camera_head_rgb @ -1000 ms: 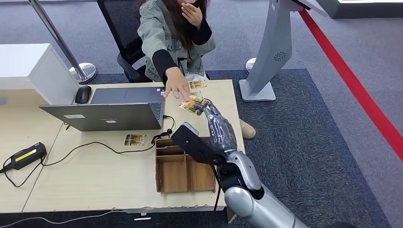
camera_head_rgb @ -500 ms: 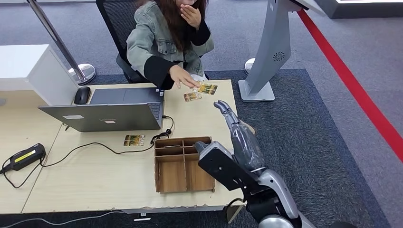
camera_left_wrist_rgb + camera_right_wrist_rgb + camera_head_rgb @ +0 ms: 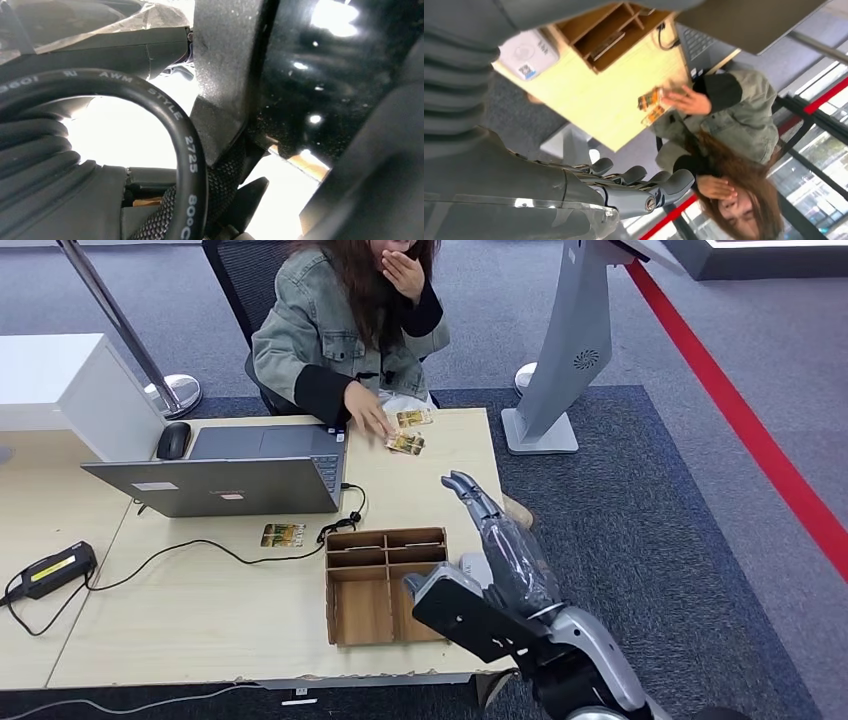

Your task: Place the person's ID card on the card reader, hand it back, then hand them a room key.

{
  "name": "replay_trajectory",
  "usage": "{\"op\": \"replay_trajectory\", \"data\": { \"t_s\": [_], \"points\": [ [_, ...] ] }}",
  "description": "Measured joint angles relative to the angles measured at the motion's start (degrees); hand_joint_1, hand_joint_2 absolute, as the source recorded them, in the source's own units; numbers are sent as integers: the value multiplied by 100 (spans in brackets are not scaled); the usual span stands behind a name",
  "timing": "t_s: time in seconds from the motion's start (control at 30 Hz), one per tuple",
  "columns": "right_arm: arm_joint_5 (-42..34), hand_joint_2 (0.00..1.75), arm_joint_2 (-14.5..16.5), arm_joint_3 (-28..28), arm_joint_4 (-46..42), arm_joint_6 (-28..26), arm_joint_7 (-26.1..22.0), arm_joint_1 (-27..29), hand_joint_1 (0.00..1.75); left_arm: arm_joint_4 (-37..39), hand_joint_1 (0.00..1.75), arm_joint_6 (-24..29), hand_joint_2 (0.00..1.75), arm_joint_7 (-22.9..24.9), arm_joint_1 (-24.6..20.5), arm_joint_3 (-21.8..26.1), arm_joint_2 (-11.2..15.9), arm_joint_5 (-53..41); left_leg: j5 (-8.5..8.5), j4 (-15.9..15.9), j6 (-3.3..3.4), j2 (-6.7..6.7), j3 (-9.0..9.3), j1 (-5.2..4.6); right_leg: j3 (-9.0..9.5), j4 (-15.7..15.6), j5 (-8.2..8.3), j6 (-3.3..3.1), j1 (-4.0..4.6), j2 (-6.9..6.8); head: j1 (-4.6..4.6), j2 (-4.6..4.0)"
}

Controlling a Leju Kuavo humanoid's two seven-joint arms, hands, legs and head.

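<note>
My right hand [image 3: 497,532] hangs over the table's right edge with its fingers stretched out and nothing in them; the fingers [image 3: 639,179] show apart in the right wrist view. Two orange cards [image 3: 405,443] [image 3: 650,99] lie at the table's far side. The person's hand [image 3: 366,412] [image 3: 689,100] rests just beside them. A third card [image 3: 284,534] lies in front of the laptop. The white card reader [image 3: 527,54] sits next to the wooden box, mostly hidden behind my wrist in the head view. The ribbed cover of my left hand [image 3: 35,165] shows; its fingers are hidden.
A divided wooden box [image 3: 385,585] stands near the table's front edge. An open laptop [image 3: 230,470], a mouse [image 3: 174,438], a black device [image 3: 50,568] and cables lie to the left. A grey kiosk stand [image 3: 560,350] rises on the carpet at the right.
My right hand has let go of the card and drawn back toward me, empty. The person took the card, laid it by another at the far edge and pulled the arm in.
</note>
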Motion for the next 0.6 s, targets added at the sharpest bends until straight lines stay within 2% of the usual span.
{"op": "replay_trajectory", "data": {
  "t_s": [0.1,0.2,0.27,0.43,0.6],
  "points": [
    [368,175,-22,37,71,44,32,-50,4,0,0,0,0,0,-1,0,0,-8,0,0,0,-1,0,0,0,0,0,0,0,0,0,0],
    [625,175,-28,77,152,82,32,-83,27,0,0,2,0,0,-1,0,0,-9,0,0,0,-1,-1,0,0,0,0,0,0,-1,0,0],
    [783,175,-29,106,221,91,17,-90,35,0,0,2,0,0,-1,0,0,-9,0,0,0,-2,-1,0,0,0,0,0,0,-1,0,0],
    [1109,175,-28,175,409,134,-46,-127,14,0,0,2,0,0,-2,0,0,-20,0,0,0,-2,0,0,0,0,0,0,0,-1,0,0],
    [1455,175,-10,258,663,238,-87,-214,7,0,0,2,0,0,-5,0,-2,-94,0,0,0,-3,0,0,1,0,0,0,2,-2,1,0]
  ]
}}
